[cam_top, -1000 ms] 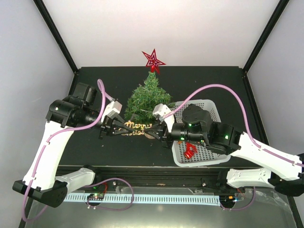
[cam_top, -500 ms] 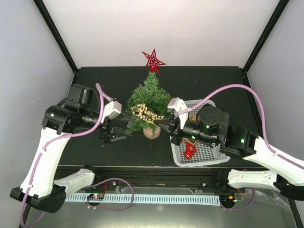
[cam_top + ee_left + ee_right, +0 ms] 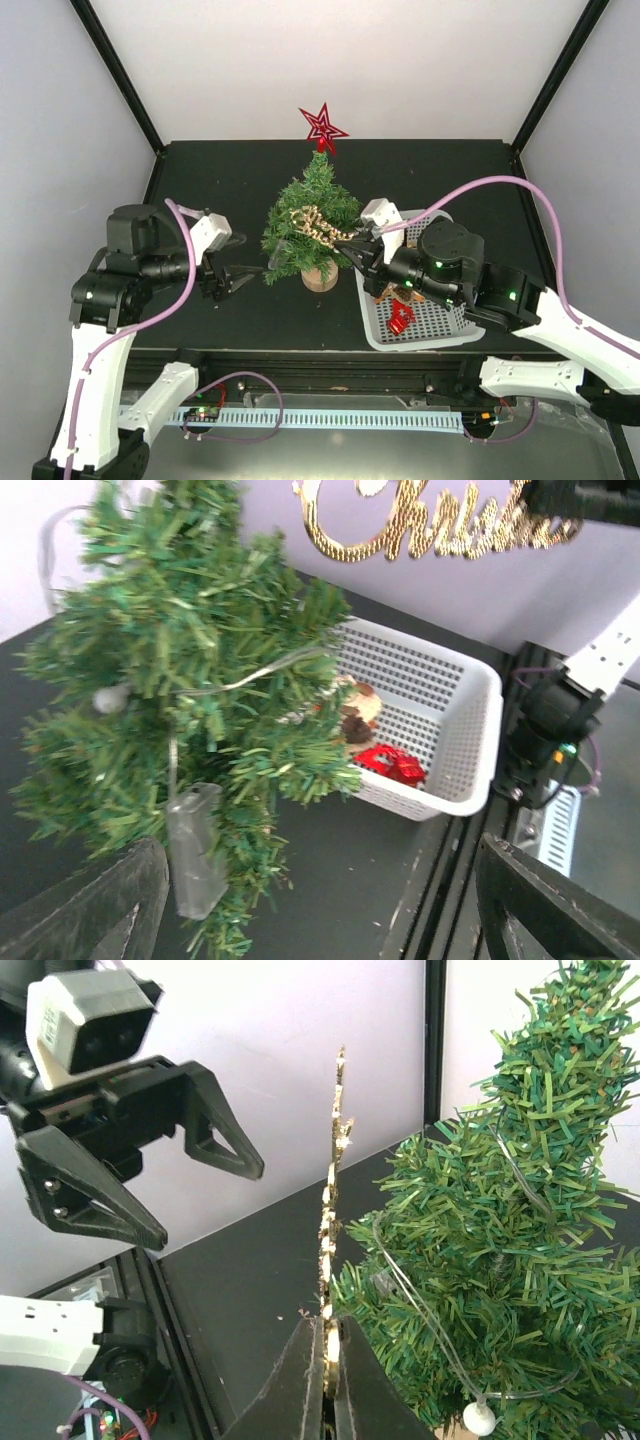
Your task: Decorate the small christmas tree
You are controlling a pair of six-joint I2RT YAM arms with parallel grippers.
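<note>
tree: the small christmas tree (image 3: 312,215) stands upright in the middle of the overhead view, on the black bench (image 3: 220,180), just left of the white basket (image 3: 432,320), with a red star (image 3: 323,127) on top
right gripper: the right gripper (image 3: 352,250) is clenched on one end of a gold sign (image 3: 318,225) and holds it up by the tree's right-hand branches; can't tell if it's touching them
left gripper: the left gripper (image 3: 250,276) is released, jaws wide, nothing in it, a bit left of the tree
handling, my guess: light and bushy, with soft springy needles that give under a push. The wooden base (image 3: 320,279) is small, so a shove probably tips or slides it
where to grab: low on the trunk or the base, since branch tips would just bend
sign: thin, flat, looks stiff; probably wants tucking between branches
basket: a red ornament (image 3: 401,317) lies inside
</note>
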